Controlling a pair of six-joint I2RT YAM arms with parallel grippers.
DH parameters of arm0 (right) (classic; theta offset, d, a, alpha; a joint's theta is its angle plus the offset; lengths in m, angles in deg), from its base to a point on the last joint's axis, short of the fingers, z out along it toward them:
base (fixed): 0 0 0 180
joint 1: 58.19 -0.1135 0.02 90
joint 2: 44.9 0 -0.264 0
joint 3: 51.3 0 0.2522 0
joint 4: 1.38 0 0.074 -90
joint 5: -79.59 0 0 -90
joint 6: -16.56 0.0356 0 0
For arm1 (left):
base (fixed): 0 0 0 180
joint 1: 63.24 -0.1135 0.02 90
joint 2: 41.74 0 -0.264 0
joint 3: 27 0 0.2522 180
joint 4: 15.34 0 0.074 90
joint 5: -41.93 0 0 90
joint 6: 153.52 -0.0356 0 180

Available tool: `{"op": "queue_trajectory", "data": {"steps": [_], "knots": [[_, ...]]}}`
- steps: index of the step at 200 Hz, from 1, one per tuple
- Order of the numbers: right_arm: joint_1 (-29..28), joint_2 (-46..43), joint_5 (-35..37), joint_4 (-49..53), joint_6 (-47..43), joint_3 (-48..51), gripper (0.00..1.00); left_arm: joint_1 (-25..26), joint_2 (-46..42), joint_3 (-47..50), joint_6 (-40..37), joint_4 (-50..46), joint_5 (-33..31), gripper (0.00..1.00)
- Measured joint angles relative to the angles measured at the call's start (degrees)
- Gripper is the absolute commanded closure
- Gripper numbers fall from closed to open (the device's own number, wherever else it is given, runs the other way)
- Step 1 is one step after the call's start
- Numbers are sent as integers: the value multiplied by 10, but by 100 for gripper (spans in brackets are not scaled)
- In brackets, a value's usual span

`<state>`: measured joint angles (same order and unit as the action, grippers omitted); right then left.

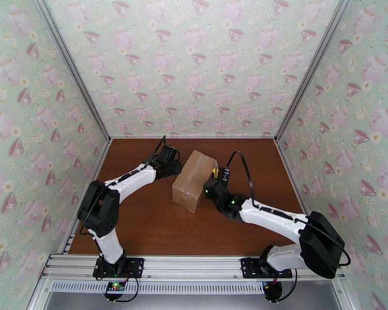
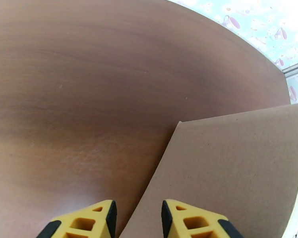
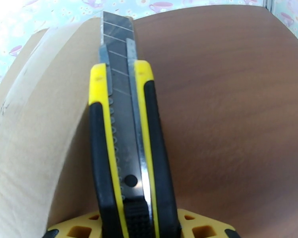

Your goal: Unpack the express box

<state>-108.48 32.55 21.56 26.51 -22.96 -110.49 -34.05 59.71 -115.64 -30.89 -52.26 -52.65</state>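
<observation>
One express box (image 1: 194, 180) closed on table (image 1: 142, 223); right pincer (image 3: 137, 225) pinching utility knife (image 3: 127, 147); left pincer (image 2: 137, 221) slightly spread.

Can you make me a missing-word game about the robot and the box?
1. The right claw grips a utility knife whose handle is black and ____.
2. The knife's metal ____ is slid out of the handle.
3. The express box is made of brown ____.
4. The left claw is open beside the box and holds ____.

Missing words: yellow, blade, cardboard, nothing.
</observation>
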Motion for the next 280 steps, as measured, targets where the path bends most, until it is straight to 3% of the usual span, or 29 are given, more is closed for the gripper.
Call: {"op": "queue_trajectory", "data": {"steps": [80, 127, 158, 189, 238, 280], "knots": [[0, -104, -1, 57, -15, 20, 100, -21, -111, 50, -14, -8, -9, 62], [119, -98, -54, 71, -104, -6, 100, -24, -210, 130, -1, -33, -12, 62], [228, -35, -107, 53, -170, -74, 100, -12, -304, 205, 31, -62, -14, 62], [290, 66, -168, 12, -219, -140, 100, 39, -381, 266, 79, -104, -15, 62], [313, 246, -245, -20, -257, -273, 100, 127, -421, 330, 158, -117, -17, 61], [312, 302, -285, -27, -259, -331, 100, 148, -405, 343, 195, -93, -17, 61]]}}
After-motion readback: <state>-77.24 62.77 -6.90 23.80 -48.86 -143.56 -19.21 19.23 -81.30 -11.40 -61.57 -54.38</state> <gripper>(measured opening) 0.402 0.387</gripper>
